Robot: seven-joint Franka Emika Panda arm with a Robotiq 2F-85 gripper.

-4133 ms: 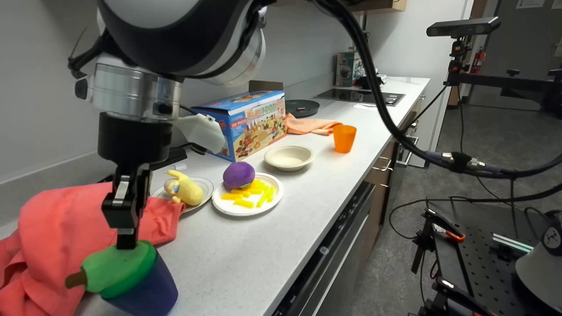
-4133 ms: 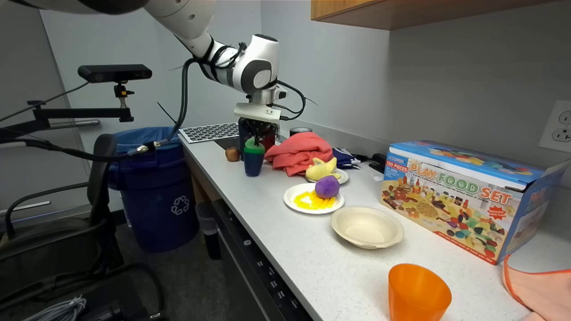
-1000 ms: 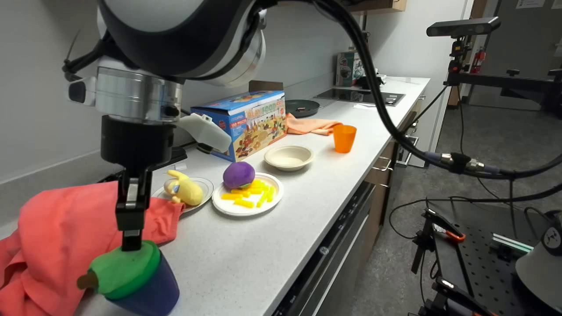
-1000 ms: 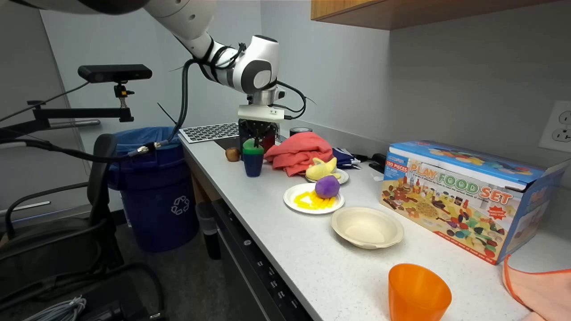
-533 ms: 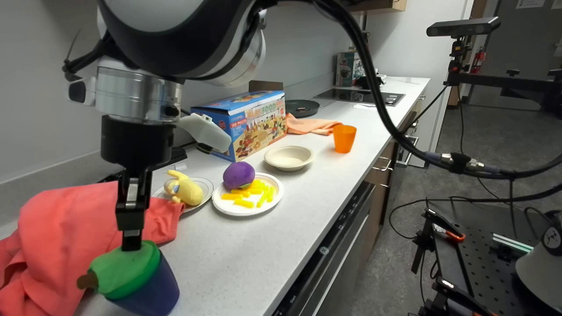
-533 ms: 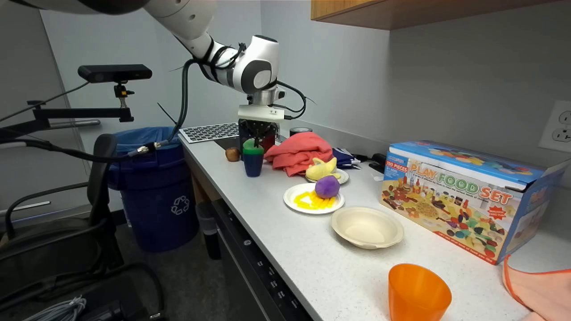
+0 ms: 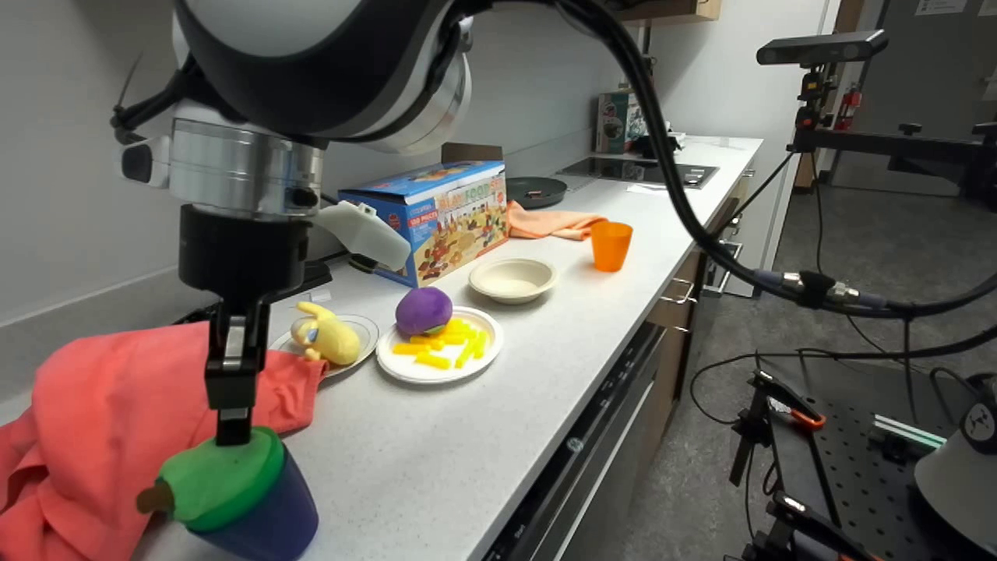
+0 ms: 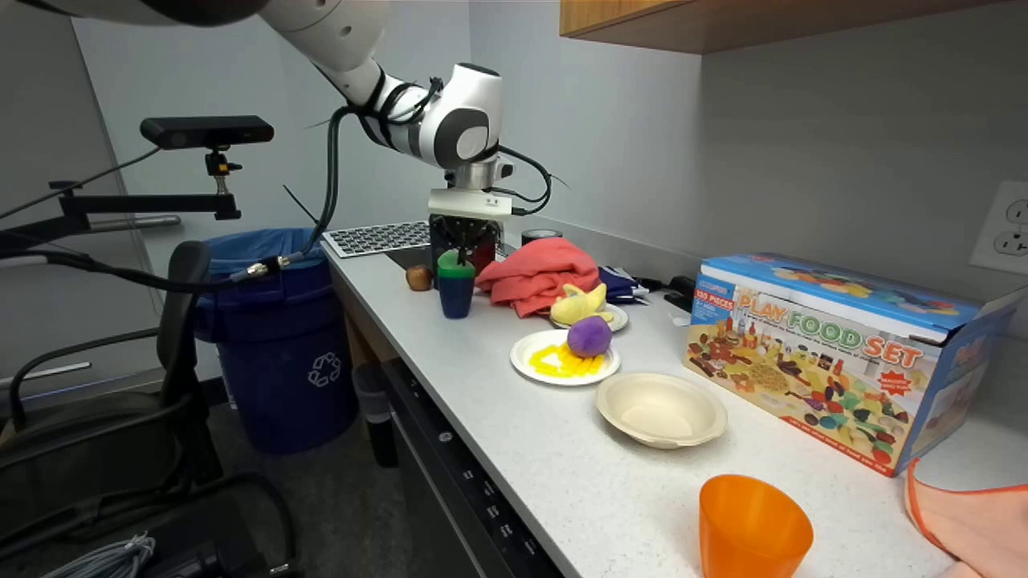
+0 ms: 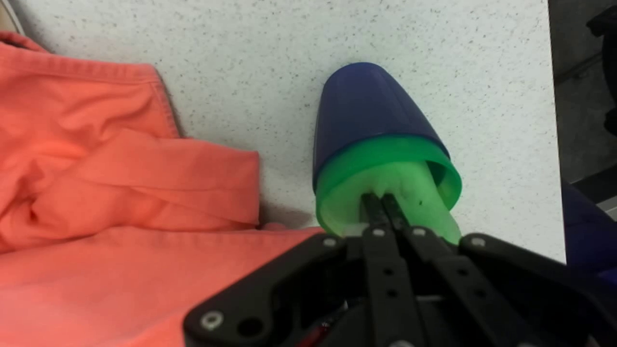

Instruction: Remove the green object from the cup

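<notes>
The dark blue cup (image 7: 276, 518) with its green upper part stands on the counter, upright in an exterior view (image 8: 457, 299). The green object (image 7: 191, 477) sits in its mouth and sticks out over one side of the rim, with a brown stem-like end. Its lower part is hidden inside the cup. My gripper (image 7: 234, 438) points down onto it from above. In the wrist view, the fingertips (image 9: 379, 195) are close together at the green object (image 9: 420, 185), with a sliver of green between them and creases beside them. The cup (image 9: 370, 106) shows behind it.
A coral cloth (image 7: 125, 421) lies right beside the cup. A plate with a yellow toy (image 7: 333, 343) and a plate with a purple ball-like item (image 7: 424, 310) lie farther along. Beyond are a bowl (image 7: 512, 282), an orange cup (image 7: 611, 248) and a box (image 8: 827, 353). A brown round thing (image 8: 418, 278) stands nearby.
Over the four seconds, my gripper shifted slightly right in an exterior view, and the green object's stem end shifted right with it. Over the last second, nothing visibly moved.
</notes>
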